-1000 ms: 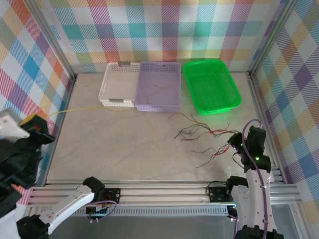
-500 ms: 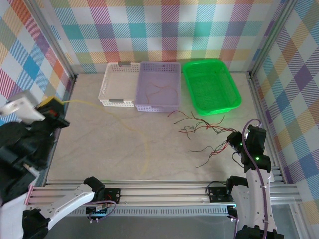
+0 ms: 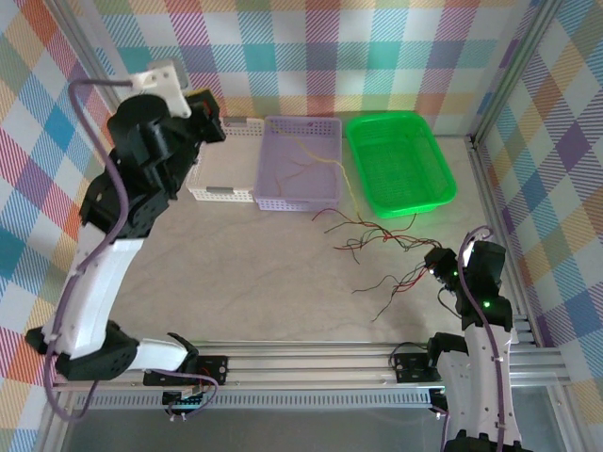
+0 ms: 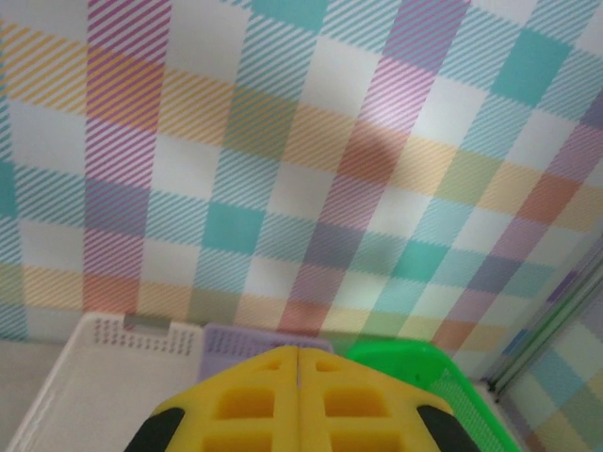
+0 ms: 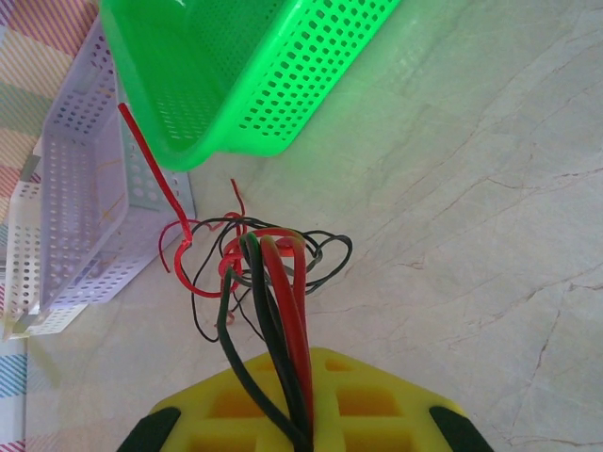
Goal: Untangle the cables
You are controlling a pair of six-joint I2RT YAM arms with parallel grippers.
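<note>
right pincer (image 5: 303,405) is clamped tight on a bunch of red and black cables (image 5: 264,273). the rest of them lie snarled on the tabletop (image 3: 236,273), just in front of the green basket (image 3: 386,117). left pincer (image 4: 298,377) is closed too, up high near the white basket (image 3: 203,179), and i can't tell if it's pinching anything. a yellow strand (image 3: 330,168) drapes across the purple basket (image 3: 297,201). looks like the pull-apart step to me: anchor the right side firmly, draw the yellow one away slow and steady, and ease off if the snarl tightens.
</note>
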